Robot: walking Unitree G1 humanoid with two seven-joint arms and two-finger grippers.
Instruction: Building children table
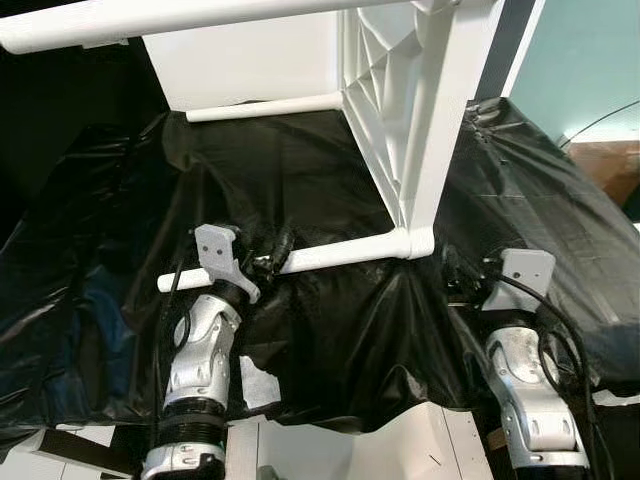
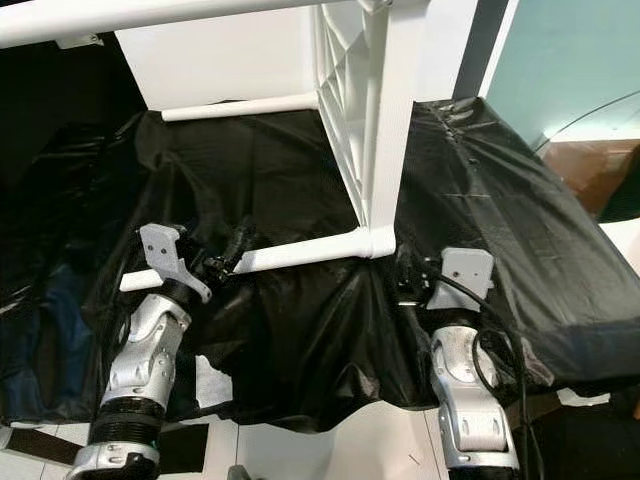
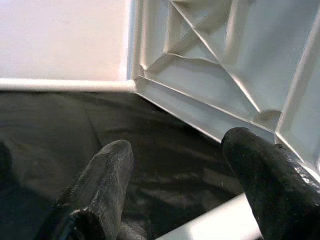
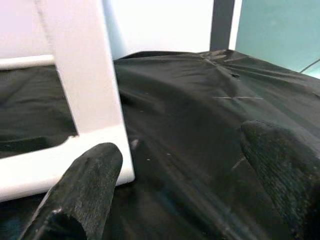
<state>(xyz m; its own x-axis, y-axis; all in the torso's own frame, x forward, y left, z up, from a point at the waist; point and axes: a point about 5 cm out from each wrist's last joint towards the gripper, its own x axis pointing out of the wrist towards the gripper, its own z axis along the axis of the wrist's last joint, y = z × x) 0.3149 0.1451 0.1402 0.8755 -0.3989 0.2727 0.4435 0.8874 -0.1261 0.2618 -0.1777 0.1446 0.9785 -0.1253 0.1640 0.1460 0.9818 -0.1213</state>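
Silver forearms rise from the lower edge of the head view. Left gripper, centre-left, has its black fingers spread apart above the lower white plastic leg. Right gripper, centre-right, is also spread wide, holding nothing, beside the joint. White plastic children's table lies on its side on crumpled black plastic sheeting, upper centre.

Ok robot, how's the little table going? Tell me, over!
Left hand open above the white plastic table's leg rod. Right hand open beside the frame corner, holding nothing. White plastic table on its side on crinkly black sheet.
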